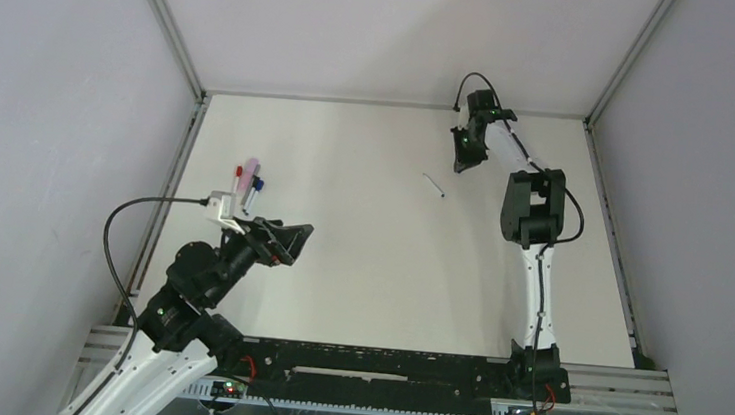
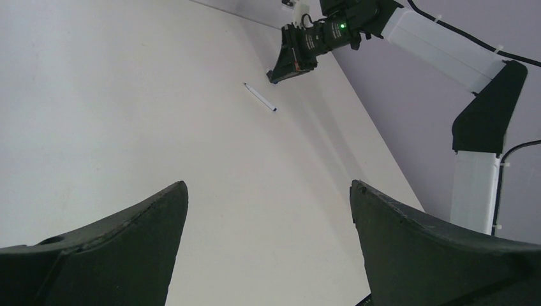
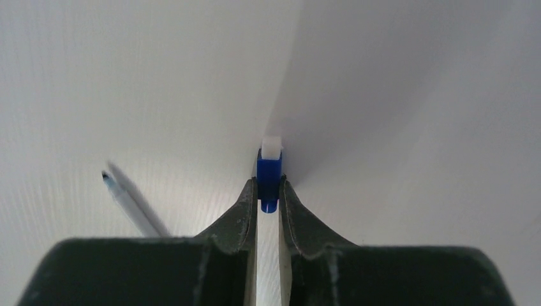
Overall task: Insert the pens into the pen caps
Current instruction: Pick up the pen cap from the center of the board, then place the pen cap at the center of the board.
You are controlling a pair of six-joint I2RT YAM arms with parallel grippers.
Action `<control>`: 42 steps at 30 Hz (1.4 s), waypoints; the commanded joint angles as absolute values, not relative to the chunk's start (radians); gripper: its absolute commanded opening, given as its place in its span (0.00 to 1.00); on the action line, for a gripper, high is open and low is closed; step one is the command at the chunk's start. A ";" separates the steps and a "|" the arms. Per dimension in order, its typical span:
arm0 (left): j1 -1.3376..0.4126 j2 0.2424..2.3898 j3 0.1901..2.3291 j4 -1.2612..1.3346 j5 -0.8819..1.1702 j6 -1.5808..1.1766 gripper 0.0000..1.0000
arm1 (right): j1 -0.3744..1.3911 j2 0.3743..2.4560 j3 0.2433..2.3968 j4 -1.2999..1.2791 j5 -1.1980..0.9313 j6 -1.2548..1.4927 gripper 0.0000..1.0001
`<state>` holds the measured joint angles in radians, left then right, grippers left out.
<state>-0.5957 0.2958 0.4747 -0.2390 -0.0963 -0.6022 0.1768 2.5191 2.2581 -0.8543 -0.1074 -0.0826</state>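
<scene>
My right gripper [image 3: 268,182] is shut on a short blue pen cap [image 3: 268,171] with a white piece at its far end, pinched at the fingertips just above the table. In the top view that gripper [image 1: 463,161] is a little right of the table's middle, toward the back. A thin white pen [image 1: 433,184] with a blue tip lies loose to its left, also in the right wrist view [image 3: 131,201] and the left wrist view [image 2: 259,97]. A pink marker [image 1: 245,176] lies with red and blue pieces [image 1: 257,184] at the far left. My left gripper [image 1: 296,236] hangs open nearby, holding nothing [image 2: 268,191].
The white table [image 1: 358,267] is fenced by a metal frame [image 1: 171,165] and grey walls on three sides. A black cable [image 1: 130,237] loops beside the left arm. The right arm's elbow [image 1: 532,207] stands over the right side.
</scene>
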 commanded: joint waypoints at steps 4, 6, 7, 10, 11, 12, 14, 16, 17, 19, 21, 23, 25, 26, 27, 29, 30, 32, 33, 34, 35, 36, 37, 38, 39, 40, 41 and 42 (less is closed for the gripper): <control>-0.600 0.270 0.424 -0.195 -0.041 -0.644 1.00 | 0.184 2.232 1.908 -0.750 -0.221 -0.188 0.06; -0.600 0.256 0.396 -0.155 -0.026 -0.660 1.00 | 0.187 2.139 1.795 -0.715 -0.283 -0.223 0.05; -0.599 0.250 0.377 -0.141 -0.016 -0.669 1.00 | 0.188 2.094 1.745 -0.709 -0.330 -0.247 0.06; -0.600 0.217 0.326 -0.075 -0.008 -0.698 1.00 | 0.202 1.977 1.605 -0.728 -0.508 -0.346 0.06; -0.600 0.208 0.313 -0.061 -0.008 -0.707 1.00 | 0.215 1.943 1.555 -0.734 -0.560 -0.386 0.06; -0.599 0.200 0.300 -0.048 -0.008 -0.717 1.00 | 0.234 1.906 1.505 -0.735 -0.589 -0.431 0.07; -0.600 0.184 0.276 -0.025 0.019 -0.739 1.00 | 0.292 1.847 1.390 -0.716 -0.570 -0.490 0.08; -0.600 0.172 0.256 -0.006 0.027 -0.753 1.00 | 0.362 1.824 1.332 -0.705 -0.497 -0.517 0.10; -0.599 0.167 0.248 -0.005 0.031 -0.764 1.00 | 0.393 1.830 1.320 -0.703 -0.461 -0.502 0.10; -0.600 0.158 0.236 -0.005 0.035 -0.772 1.00 | 0.438 1.856 1.318 -0.710 -0.433 -0.457 0.10; -0.600 0.140 0.227 -0.004 0.038 -0.779 1.00 | 0.483 1.874 1.319 -0.710 -0.406 -0.433 0.12; -0.600 0.118 0.217 -0.004 0.035 -0.786 1.00 | 0.520 1.879 1.319 -0.701 -0.363 -0.415 0.13; -0.600 0.097 0.208 -0.005 0.030 -0.792 1.00 | 0.553 1.878 1.319 -0.687 -0.321 -0.396 0.13; -0.600 0.088 0.203 -0.007 0.026 -0.795 1.00 | 0.566 1.878 1.318 -0.683 -0.303 -0.388 0.14; -0.600 0.082 0.198 -0.005 0.024 -0.798 1.00 | 0.580 1.881 1.319 -0.679 -0.286 -0.381 0.15; -0.600 0.078 0.192 -0.005 0.022 -0.803 1.00 | 0.603 1.896 1.318 -0.679 -0.252 -0.370 0.18; -0.600 0.078 0.189 -0.005 0.021 -0.805 1.00 | 0.611 1.910 1.319 -0.680 -0.238 -0.368 0.19; -0.600 0.081 0.186 -0.004 0.024 -0.808 1.00 | 0.620 1.928 1.319 -0.679 -0.222 -0.367 0.21; -0.600 0.084 0.186 -0.004 0.025 -0.808 1.00 | 0.621 1.935 1.318 -0.678 -0.219 -0.368 0.22; -0.600 0.085 0.185 -0.004 0.027 -0.811 1.00 | 0.621 1.939 1.319 -0.679 -0.216 -0.367 0.23; -0.600 0.088 0.185 -0.005 0.027 -0.811 1.00 | 0.621 1.941 1.319 -0.679 -0.213 -0.366 0.24; -0.600 0.089 0.184 0.010 0.029 -0.811 1.00 | 0.622 1.941 1.319 -0.681 -0.209 -0.366 0.27; -0.600 0.089 0.184 0.023 0.029 -0.813 1.00 | 0.621 1.938 1.318 -0.681 -0.209 -0.367 0.30; -0.600 0.090 0.183 0.024 0.031 -0.813 1.00 | 0.621 1.933 1.319 -0.682 -0.209 -0.369 0.34; -0.600 0.089 0.182 0.027 0.031 -0.814 1.00 | 0.621 1.925 1.319 -0.684 -0.212 -0.372 0.36; -0.600 0.089 0.181 0.026 0.032 -0.814 1.00 | 0.620 1.917 1.318 -0.688 -0.217 -0.377 0.39; -0.600 0.089 0.182 0.027 0.032 -0.815 1.00 | 0.619 1.906 1.320 -0.691 -0.226 -0.382 0.42; -0.600 0.089 0.181 0.029 0.034 -0.815 1.00 | 0.614 1.894 1.322 -0.698 -0.236 -0.387 0.44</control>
